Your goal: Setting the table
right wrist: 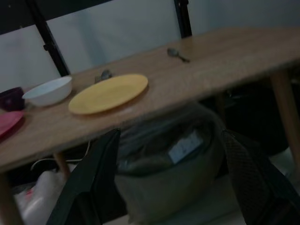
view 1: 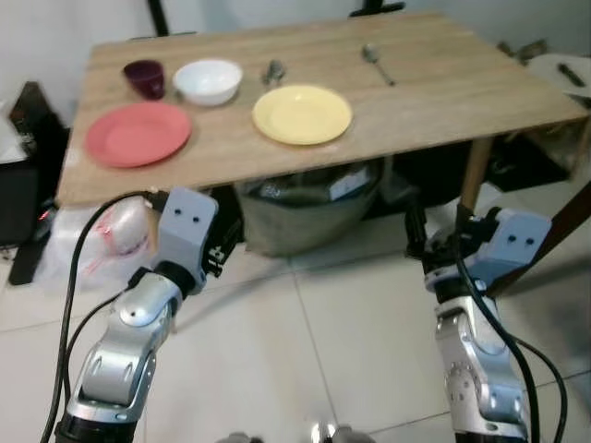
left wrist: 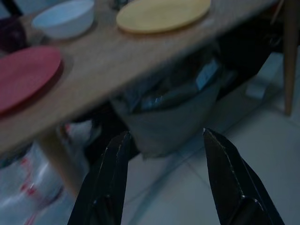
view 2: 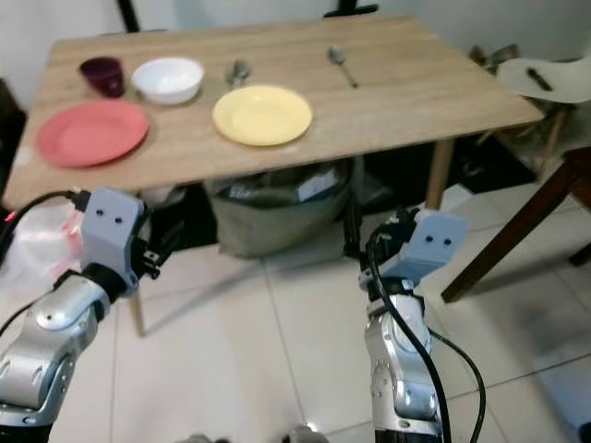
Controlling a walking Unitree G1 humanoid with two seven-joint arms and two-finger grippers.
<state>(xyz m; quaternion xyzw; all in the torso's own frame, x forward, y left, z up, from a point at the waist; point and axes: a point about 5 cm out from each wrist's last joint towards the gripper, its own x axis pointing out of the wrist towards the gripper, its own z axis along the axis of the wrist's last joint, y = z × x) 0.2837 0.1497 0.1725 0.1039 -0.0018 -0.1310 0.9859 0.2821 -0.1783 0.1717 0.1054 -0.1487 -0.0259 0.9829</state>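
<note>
The wooden table (view 1: 443, 92) across the frame's top holds scattered plates, bowl (view 1: 208, 80), cup and spoons still unarranged, while my left gripper (left wrist: 164, 145) and right gripper (right wrist: 173, 154) hang spread wide, empty, below its edge.

Table (view 1: 443, 101) ahead. On it, left to right: cup (view 1: 145, 77) at the back left, bowl (view 1: 208, 81) just beside it, a spoon (view 1: 274, 71) right of the bowl, second spoon (view 1: 377, 63) farther right, well apart. Nearer the front edge: one plate (view 1: 138, 133) on the left before cup and bowl, second plate (view 1: 302, 114) mid-table. Under the table what looks like a bin (view 1: 309, 208); bag (view 1: 115, 235) on the floor to its left. Chair (view 1: 563, 74) right of the table.
</note>
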